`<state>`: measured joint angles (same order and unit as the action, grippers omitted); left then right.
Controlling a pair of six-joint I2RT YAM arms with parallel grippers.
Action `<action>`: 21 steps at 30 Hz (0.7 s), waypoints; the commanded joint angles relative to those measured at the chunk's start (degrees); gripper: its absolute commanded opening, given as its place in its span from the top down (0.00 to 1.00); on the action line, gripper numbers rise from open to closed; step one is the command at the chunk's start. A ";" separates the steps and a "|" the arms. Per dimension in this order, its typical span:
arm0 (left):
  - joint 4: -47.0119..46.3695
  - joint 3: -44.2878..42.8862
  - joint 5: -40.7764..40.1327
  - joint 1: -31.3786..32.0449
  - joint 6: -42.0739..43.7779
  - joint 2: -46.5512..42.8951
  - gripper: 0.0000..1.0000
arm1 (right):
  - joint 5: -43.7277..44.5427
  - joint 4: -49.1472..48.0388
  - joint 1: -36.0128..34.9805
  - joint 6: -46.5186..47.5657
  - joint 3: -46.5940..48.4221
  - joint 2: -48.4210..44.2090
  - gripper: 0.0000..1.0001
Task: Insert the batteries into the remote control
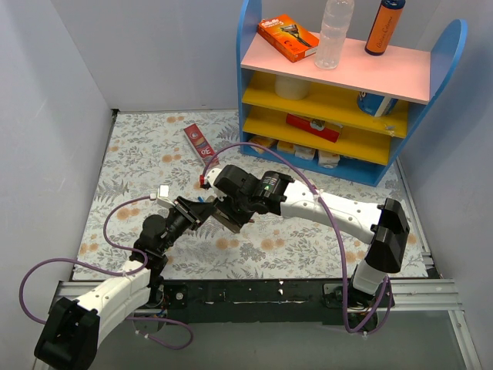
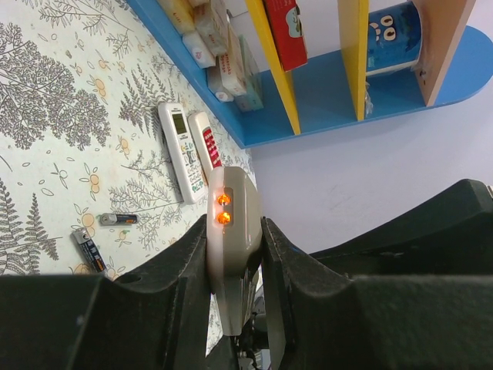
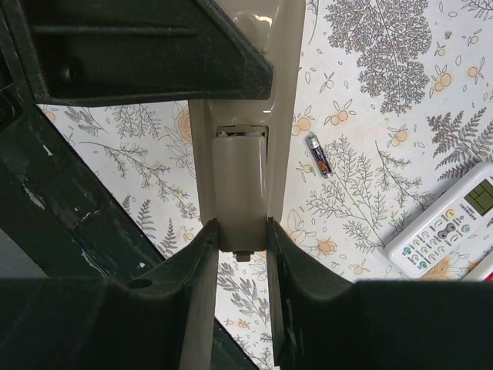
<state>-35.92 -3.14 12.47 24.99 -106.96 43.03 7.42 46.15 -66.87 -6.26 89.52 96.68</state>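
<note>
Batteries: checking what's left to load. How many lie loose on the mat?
2, close together on the mat: one battery, and the other battery slanted just beside it. Others may be hidden from view.

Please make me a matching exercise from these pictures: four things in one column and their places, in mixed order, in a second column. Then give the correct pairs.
Things
1 beige remote
2 loose battery
3 orange box
4 red pack

Places
A on the pink top shelf
B on a yellow shelf
C on the flowered mat
D clamped between left end effector and right end effector

Pairs: 1-D, 2-C, 3-A, 4-B
</note>
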 commanded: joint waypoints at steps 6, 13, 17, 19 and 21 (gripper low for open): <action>-1.52 -0.12 0.01 0.23 -0.01 -1.10 1.00 | 1.28 -1.24 -0.37 -0.59 2.59 -0.10 0.99; -2.57 0.41 0.71 0.32 -0.18 -1.37 1.00 | 1.63 -1.50 -0.37 -0.42 2.68 1.05 0.99; -2.66 0.24 0.89 0.32 -0.09 -1.45 1.00 | 1.63 -2.12 -0.37 -0.42 2.68 1.14 0.99; -2.66 0.41 0.98 0.32 -0.09 -1.37 1.00 | 1.89 -2.38 -0.37 -0.42 2.86 1.14 0.99; -2.84 0.41 0.98 0.41 -0.01 -1.37 1.00 | 2.07 -2.64 -0.45 -0.24 2.86 1.05 0.99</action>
<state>-36.29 -3.09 12.86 24.97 -106.96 42.54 8.49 45.78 -66.89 -6.24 89.60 97.67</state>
